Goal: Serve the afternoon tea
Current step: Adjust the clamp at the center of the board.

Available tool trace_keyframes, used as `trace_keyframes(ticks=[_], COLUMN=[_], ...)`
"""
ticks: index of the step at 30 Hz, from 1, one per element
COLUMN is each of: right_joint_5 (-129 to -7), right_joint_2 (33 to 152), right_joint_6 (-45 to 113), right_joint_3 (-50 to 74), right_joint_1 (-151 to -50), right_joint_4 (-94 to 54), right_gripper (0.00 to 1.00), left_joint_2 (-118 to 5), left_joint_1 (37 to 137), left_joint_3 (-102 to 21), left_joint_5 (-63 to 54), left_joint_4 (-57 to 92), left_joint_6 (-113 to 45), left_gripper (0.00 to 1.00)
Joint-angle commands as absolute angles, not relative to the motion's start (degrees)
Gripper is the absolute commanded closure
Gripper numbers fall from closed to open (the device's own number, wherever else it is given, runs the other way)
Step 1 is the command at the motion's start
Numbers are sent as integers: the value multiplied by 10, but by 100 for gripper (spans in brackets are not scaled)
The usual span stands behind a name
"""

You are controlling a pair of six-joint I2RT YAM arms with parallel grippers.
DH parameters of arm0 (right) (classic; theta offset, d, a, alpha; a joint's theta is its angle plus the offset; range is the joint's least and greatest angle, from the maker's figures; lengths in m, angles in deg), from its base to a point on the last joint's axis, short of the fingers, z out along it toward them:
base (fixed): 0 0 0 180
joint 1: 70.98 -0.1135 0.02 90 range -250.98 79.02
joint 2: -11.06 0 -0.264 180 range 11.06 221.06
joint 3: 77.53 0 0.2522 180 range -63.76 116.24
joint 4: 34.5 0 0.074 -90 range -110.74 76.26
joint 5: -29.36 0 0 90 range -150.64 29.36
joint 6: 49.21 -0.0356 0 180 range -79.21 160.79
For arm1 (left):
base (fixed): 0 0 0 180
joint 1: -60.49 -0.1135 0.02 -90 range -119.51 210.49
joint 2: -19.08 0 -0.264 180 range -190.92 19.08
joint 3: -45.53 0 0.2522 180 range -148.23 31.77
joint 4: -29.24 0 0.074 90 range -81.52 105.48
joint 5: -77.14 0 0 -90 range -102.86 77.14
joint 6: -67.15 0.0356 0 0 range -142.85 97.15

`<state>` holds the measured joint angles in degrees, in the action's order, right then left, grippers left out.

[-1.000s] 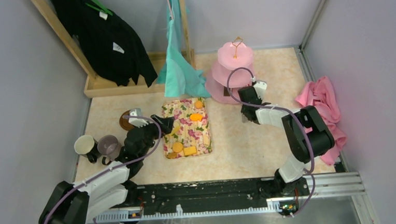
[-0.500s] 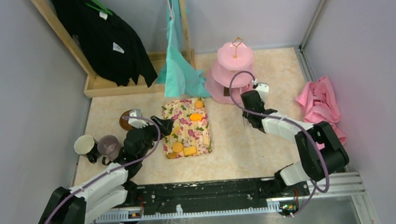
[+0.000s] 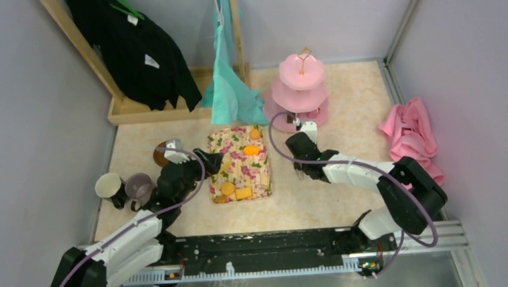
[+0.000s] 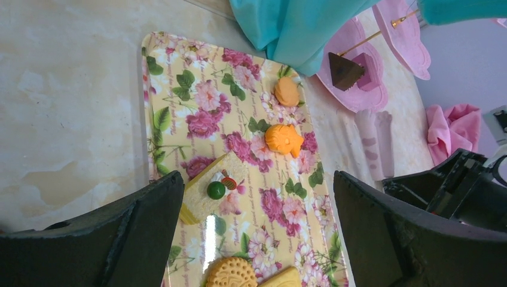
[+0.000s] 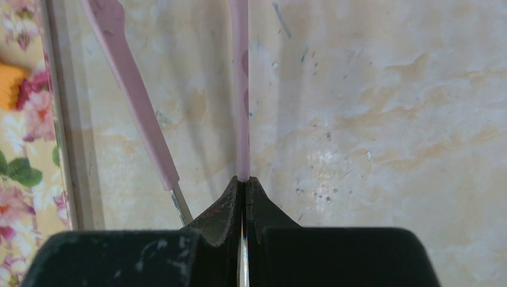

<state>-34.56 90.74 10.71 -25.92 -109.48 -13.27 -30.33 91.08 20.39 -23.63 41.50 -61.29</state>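
From above, the right gripper (image 3: 298, 171) is swinging away from the pink stand (image 3: 300, 91) toward the floral tray (image 3: 257, 176), probably returning for another snack. The left wrist view is showing the left gripper (image 4: 257, 197) gaping wide over orange snacks (image 4: 283, 139) lying on the tray. The right wrist view is showing its jaws pinching pink tongs (image 5: 241, 89).

Bright even light, soft shadows, white glare on the floral tray (image 4: 210, 230), wrist-view foregrounds slightly blurred.
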Motion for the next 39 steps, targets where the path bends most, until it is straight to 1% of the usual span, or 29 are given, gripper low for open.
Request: trace_keyframes(ticks=[1, 4, 7, 9, 12, 13, 17, 21, 30, 39], right_joint_5=[-326, -323, -324, -322, -312, -307, -285, -267, -218, -210], right_joint_2=[936, 960, 977, 981, 977, 973, 940, 907, 854, 885], right_joint_6=[94, 88, 82, 78, 76, 75, 76, 74, 68, 77], right_joint_3=[-256, -256, -257, -259, -264, -266, -280, -298, -335, -336], right_joint_1=[-1132, -1147, -1152, -1154, -1158, -1160, -1175, -1192, -1234, -1270], right_joint_4=[-131, -133, -139, -140, -142, -142, -151, -160, -185, -229], right_gripper=[100, 96, 87, 76, 57, 52, 41, 39, 39, 39], left_joint_2=[-287, -283, -282, -283, -284, -285, -290, -294, -295, -298], left_joint_1=[910, 909, 909, 910, 909, 910, 909, 910, 909, 910], left_joint_3=[189, 189, 191, 194, 198, 198, 200, 200, 200, 205], left_joint_5=[-226, -224, -224, -223, -223, -224, -222, -219, -214, -221], left_joint_4=[402, 400, 400, 403, 408, 409, 415, 420, 423, 432], left_joint_6=[-599, -598, -598, -599, -601, -601, -601, -604, -606, -601], left_gripper=[1, 1, 1, 1, 1, 1, 1, 1, 1, 1])
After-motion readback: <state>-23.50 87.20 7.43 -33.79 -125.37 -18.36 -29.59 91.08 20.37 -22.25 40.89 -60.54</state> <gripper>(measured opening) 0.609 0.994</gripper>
